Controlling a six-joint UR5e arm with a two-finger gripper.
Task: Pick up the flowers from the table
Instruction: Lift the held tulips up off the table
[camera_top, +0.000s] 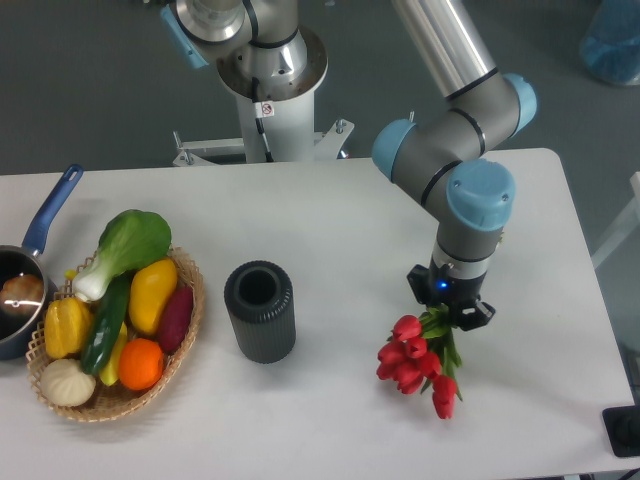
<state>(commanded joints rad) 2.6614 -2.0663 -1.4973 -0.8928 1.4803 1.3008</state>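
The flowers are a small bunch of red tulips with green leaves, over the right part of the white table. Their buds point down and left toward the front edge. My gripper is shut on the green stems at the top of the bunch, with the wrist directly above it. The stems are mostly hidden under the gripper. Whether the buds still touch the tabletop cannot be told from this view.
A dark ribbed cylindrical vase stands upright at mid-table, left of the flowers. A wicker basket of fruit and vegetables sits at the left, with a blue-handled pot beside it. The robot base stands behind the table.
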